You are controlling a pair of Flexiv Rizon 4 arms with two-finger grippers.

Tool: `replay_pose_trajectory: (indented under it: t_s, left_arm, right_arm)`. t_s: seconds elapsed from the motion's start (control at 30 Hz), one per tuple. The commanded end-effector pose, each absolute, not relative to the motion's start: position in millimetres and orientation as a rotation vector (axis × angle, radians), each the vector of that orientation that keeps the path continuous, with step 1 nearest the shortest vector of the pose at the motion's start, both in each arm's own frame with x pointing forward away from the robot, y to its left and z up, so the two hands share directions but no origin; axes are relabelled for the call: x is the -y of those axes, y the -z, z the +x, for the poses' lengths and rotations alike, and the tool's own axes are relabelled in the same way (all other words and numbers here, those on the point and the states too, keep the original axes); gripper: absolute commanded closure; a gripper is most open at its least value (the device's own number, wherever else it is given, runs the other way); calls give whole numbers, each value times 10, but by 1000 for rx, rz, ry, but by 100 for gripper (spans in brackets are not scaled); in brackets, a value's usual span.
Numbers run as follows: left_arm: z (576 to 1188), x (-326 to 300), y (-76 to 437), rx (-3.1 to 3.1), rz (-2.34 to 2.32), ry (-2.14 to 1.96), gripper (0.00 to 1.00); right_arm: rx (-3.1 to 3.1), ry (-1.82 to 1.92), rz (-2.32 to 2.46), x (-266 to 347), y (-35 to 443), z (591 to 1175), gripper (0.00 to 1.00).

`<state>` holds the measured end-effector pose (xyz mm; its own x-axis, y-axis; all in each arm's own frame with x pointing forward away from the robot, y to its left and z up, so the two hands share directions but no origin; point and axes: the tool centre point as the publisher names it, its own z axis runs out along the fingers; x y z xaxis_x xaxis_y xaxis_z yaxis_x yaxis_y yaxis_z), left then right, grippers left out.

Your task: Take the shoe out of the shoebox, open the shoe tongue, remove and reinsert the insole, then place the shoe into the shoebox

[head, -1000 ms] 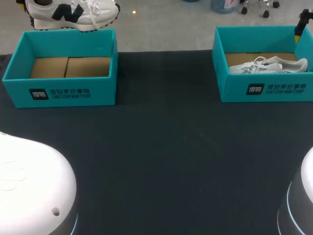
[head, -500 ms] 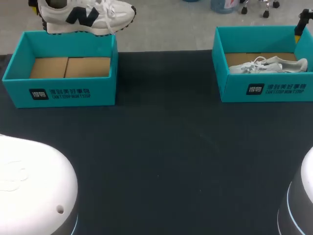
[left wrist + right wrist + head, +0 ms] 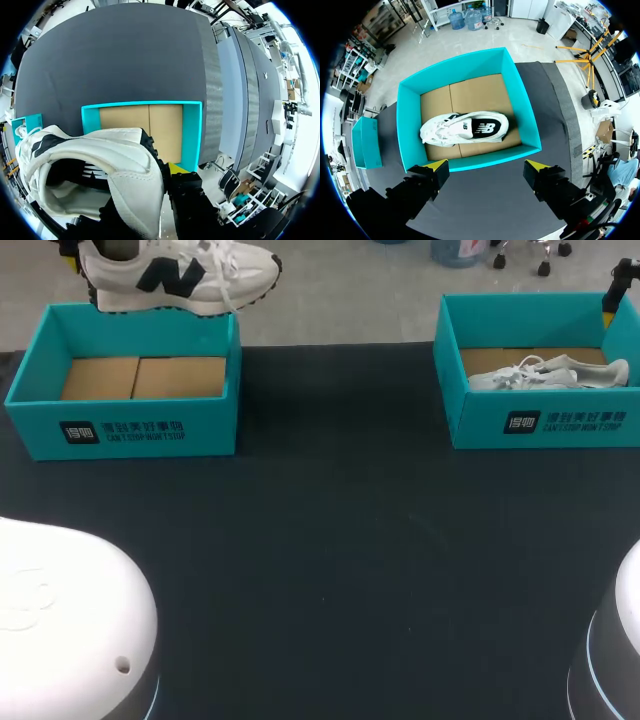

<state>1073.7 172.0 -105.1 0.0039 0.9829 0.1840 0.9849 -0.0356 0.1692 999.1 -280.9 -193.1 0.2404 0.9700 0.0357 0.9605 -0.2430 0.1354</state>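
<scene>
One shoe (image 3: 175, 275) hangs clamped in the left tool (image 3: 167, 172) above its shoebox (image 3: 125, 430); right tool (image 3: 487, 166) gapes wide.

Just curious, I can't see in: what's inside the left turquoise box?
Only a bare brown cardboard floor shows inside the left box. The white shoe hangs above its far wall, not inside. In the head view the near wall covers the floor's front strip.

A white shoe (image 3: 180, 278) hangs level in the air at the upper left, above the back wall of an open teal shoebox (image 3: 130, 435) (brown card inside). At the upper right, another pale shoe (image 3: 550, 372) sits upright in a second teal box (image 3: 550, 425).
</scene>
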Motion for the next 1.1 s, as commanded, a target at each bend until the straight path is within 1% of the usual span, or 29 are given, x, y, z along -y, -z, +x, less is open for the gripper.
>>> replay_pose_trajectory:
  t_s: [0.03, 0.17, 0.33, 0.63, 1.1]
  left_arm:
    - [10729, -1723, 1033, 2176, -2223, 396, 100]
    - [10729, -1723, 1033, 2176, -2223, 396, 100]
    - [10510, -1512, 994, 2201, -2252, 332, 100]
    - [10048, -1197, 859, 2178, -2178, 390, 100]
    - [9490, -646, 905, 2249, -2055, 363, 100]
  right_arm:
    - [-1875, -172, 2405, 2804, 1930, 9981, 0]
    - [-1875, -172, 2405, 2804, 1930, 9981, 0]
    - [-1875, -172, 2405, 2804, 1930, 9981, 0]
    - [-1875, -172, 2405, 2804, 1930, 9981, 0]
    - [-1875, -172, 2405, 2804, 1930, 9981, 0]
